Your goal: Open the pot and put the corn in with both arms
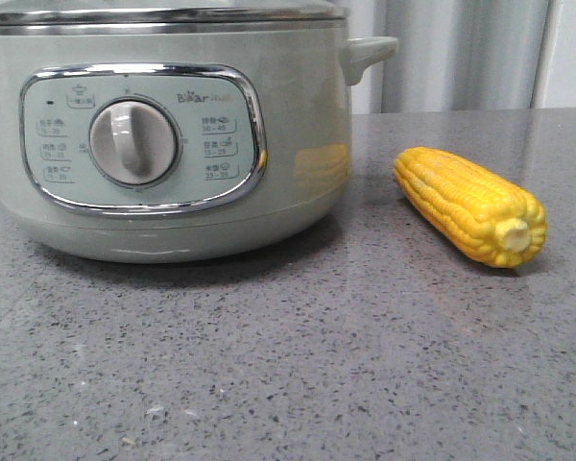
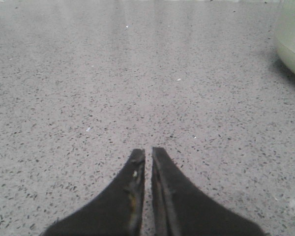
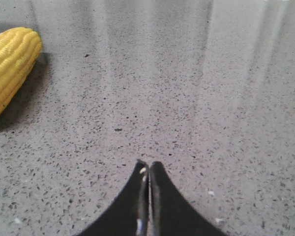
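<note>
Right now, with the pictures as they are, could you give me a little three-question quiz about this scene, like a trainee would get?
1. True or false: the corn cob is already inside the Bear electric cooker.
2. Multiple choice: in the front view, the corn cob lies (A) to the left of the cooker, (B) to the right of the cooker, on the speckled grey countertop, (C) on top of the cooker.
3. Fill in: the left gripper and the right gripper both have their fingers ____ and hold nothing.

Key
1. False; it lies on the countertop, apart from the cooker.
2. B
3. shut
</note>
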You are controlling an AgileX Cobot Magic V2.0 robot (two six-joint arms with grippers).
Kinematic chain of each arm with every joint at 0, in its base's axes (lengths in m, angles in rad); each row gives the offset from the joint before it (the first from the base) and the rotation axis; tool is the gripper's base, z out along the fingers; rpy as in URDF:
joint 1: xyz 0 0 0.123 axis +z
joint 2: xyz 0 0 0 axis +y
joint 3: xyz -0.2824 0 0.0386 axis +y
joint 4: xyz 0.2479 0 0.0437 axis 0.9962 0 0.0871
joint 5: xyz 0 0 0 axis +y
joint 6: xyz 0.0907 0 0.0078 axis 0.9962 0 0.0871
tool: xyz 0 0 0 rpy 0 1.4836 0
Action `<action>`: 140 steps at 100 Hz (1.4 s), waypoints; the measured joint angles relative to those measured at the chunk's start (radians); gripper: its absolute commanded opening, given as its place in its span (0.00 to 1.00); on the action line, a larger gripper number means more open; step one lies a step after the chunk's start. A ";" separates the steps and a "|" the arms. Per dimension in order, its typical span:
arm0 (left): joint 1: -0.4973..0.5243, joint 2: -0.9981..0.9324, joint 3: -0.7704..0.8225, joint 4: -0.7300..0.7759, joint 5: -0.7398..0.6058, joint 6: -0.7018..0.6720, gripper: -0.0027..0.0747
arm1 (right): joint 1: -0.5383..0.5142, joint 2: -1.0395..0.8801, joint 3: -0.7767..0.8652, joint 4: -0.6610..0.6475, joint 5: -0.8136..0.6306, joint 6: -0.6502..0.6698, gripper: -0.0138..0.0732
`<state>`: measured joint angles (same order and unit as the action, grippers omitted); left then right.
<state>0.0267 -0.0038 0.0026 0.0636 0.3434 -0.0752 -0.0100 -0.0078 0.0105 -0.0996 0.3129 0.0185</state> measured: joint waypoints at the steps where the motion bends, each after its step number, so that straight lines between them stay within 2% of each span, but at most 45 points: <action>1: 0.000 0.000 0.000 0.000 0.000 0.000 0.01 | 0.000 0.000 0.000 0.000 0.000 0.000 0.07; 46: 0.000 0.000 0.000 0.004 -0.007 0.000 0.01 | 0.000 0.000 0.000 0.000 -0.028 0.000 0.07; 98: 0.000 0.000 0.000 0.002 -0.300 0.000 0.01 | 0.000 0.000 0.000 0.000 -0.274 0.000 0.07; 140: 0.000 0.000 -0.004 -0.008 -0.337 0.000 0.01 | 0.000 0.000 0.000 0.002 -0.319 0.000 0.07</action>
<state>0.0267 -0.0038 -0.0013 0.0560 0.0062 -0.0752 -0.0100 -0.0078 0.0105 -0.0971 -0.0059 0.0185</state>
